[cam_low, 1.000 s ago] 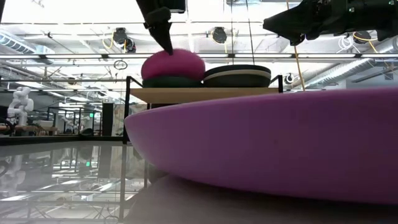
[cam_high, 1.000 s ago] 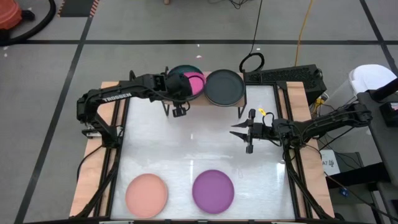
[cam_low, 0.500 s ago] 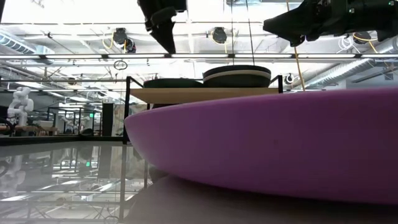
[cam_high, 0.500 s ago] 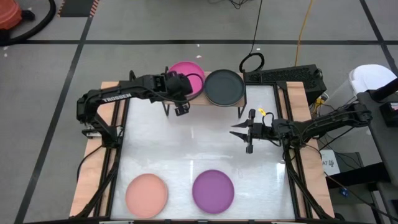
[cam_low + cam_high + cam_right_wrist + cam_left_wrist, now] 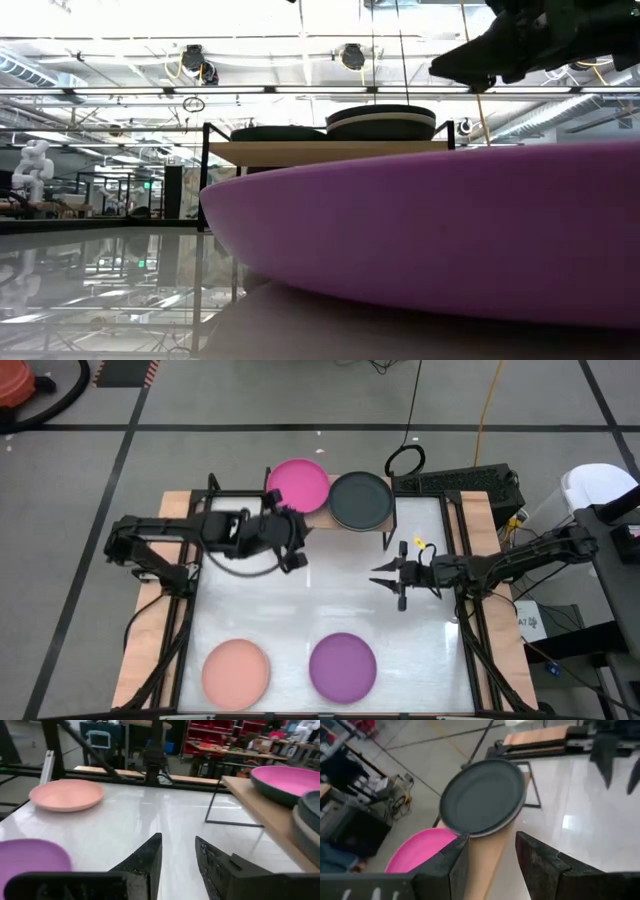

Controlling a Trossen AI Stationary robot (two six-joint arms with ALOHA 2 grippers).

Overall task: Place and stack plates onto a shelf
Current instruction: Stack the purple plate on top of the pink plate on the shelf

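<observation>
High view: magenta plate [image 5: 298,485] on shelf [image 5: 318,512]; both arms' jaws open, empty.

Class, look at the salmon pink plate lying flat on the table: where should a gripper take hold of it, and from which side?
Probably the raised rim of the salmon pink plate, from above, one finger inside and one outside. It lies flat and shallow, too wide to span, with clear table all around.

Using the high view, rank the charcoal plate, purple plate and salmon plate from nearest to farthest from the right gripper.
From the right gripper:
1. Charcoal plate, on the shelf at the table's far edge.
2. Purple plate, on the near table edge.
3. Salmon plate, near edge, toward the left arm's side.
</observation>
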